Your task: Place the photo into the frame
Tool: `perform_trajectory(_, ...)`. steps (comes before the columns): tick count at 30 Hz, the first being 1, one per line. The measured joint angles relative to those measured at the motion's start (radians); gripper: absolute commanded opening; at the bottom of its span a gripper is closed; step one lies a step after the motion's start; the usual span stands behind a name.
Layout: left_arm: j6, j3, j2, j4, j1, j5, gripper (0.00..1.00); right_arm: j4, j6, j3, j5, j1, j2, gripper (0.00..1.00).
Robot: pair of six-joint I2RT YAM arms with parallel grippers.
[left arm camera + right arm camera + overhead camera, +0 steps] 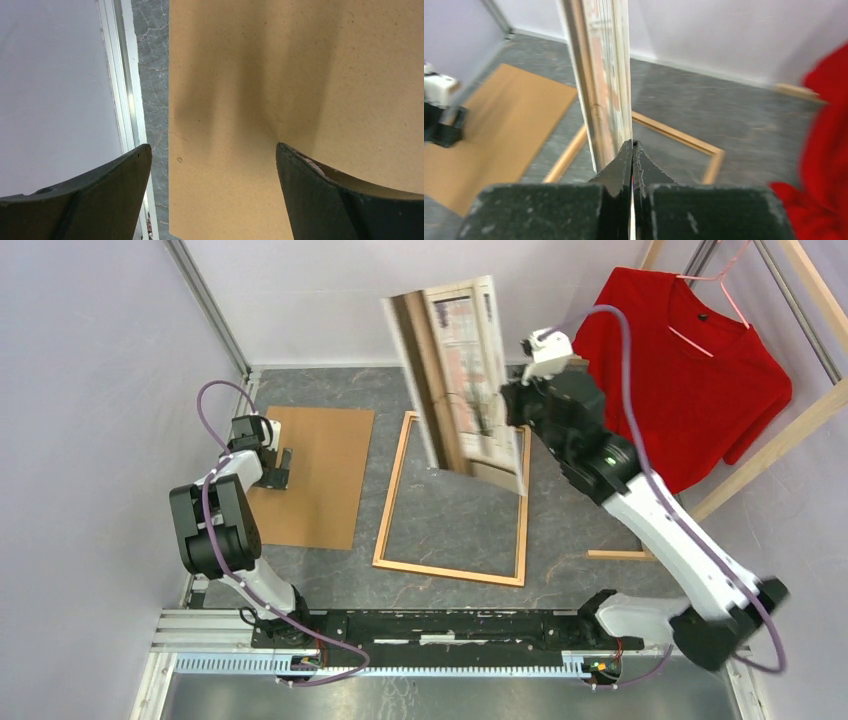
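Observation:
The photo [455,380] hangs almost upright in the air above the frame [392,490], its printed side facing left. My right gripper [505,405] is shut on the photo's right edge. In the right wrist view the fingers [632,144] pinch that thin edge, the photo [604,75] rises steeply from them, and the orange-brown frame [679,136] lies flat on the floor behind. My left gripper [283,468] stands open over the brown backing board [320,480]. The left wrist view shows the left gripper [212,146] with wide jaws holding nothing, just above the board [300,75].
A red shirt [690,370] hangs on a pale wooden rack [770,440] at the back right, close to the right arm. The left wall and its metal rail [122,100] run right beside the board's left edge.

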Motion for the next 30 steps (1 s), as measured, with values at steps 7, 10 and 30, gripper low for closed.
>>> perform_trajectory(7, 0.0, -0.003, -0.036, -0.032, 0.0, 0.034, 1.0, -0.339, -0.187, 0.05, 0.299, 0.021, -0.206, 0.0)
perform_trajectory(10, 0.0, -0.003, -0.039, -0.036, 0.0, 0.043, 1.0, -0.429, -0.195, 0.054, 0.386, 0.042, -0.19, 0.0)
perform_trajectory(30, 0.0, -0.026, -0.048, -0.05, 0.0, 0.065, 1.0, -0.461, 0.296, -0.099, -0.045, 0.229, 0.325, 0.0)
